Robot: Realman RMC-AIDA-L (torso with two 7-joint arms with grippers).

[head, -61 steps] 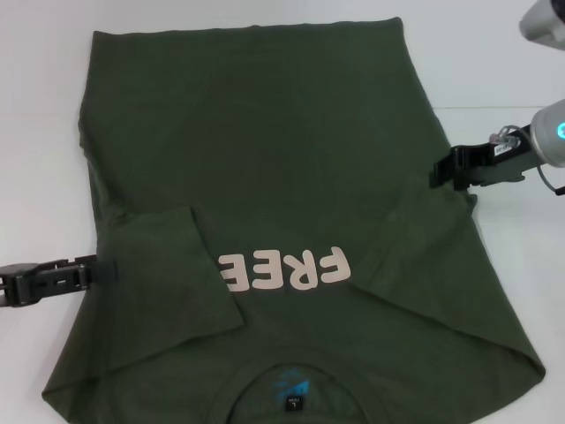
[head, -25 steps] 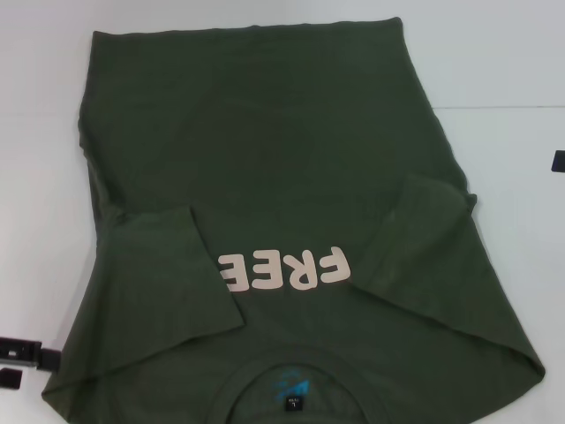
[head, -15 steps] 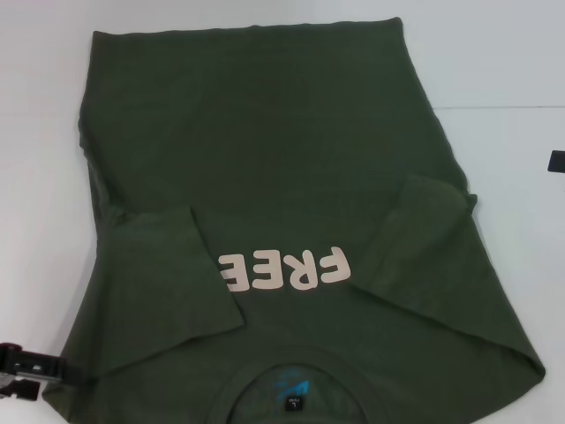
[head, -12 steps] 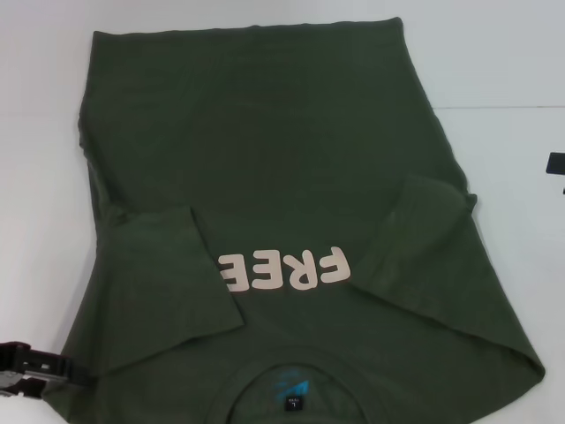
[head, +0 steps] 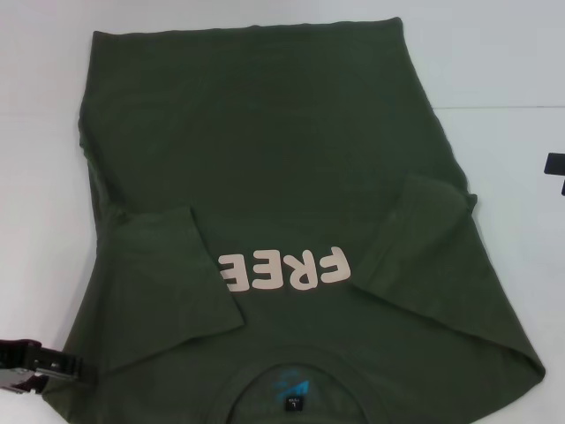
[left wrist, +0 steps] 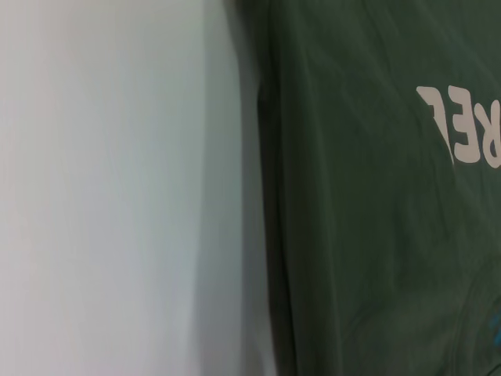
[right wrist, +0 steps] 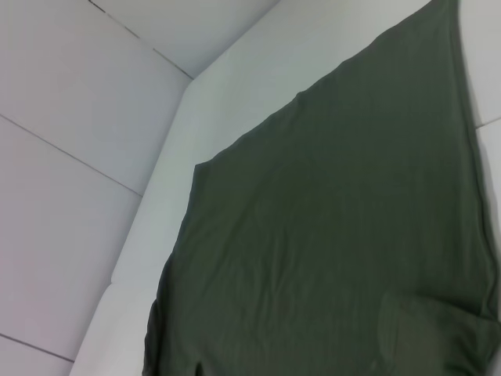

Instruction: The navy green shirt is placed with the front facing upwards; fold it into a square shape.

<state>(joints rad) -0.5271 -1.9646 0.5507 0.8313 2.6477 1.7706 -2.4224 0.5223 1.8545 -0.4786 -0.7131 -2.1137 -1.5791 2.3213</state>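
The navy green shirt (head: 265, 177) lies flat on the white table, front up, with pale "FREE" lettering (head: 287, 269) and its collar (head: 300, 371) and neck label (head: 292, 404) nearest me. Both sleeves are folded inward, the left sleeve (head: 168, 274) and the right sleeve (head: 424, 247). My left gripper (head: 53, 367) sits low at the shirt's near-left shoulder edge, its tip touching the cloth. Only a dark sliver of my right gripper (head: 556, 166) shows at the right border, away from the shirt. The left wrist view shows the shirt's side edge (left wrist: 270, 235) and lettering (left wrist: 466, 125). The right wrist view shows the shirt's lower body (right wrist: 329, 235).
Bare white table (head: 494, 53) surrounds the shirt on the left, right and far sides. White wall panels (right wrist: 78, 117) rise behind the table's far edge. The shirt's near edge runs out of the head view.
My left gripper left the shirt's mid-left side, dropped toward me, and moved in to the near-left shoulder edge. My right arm pulled back to the right border. The shirt lies unchanged.
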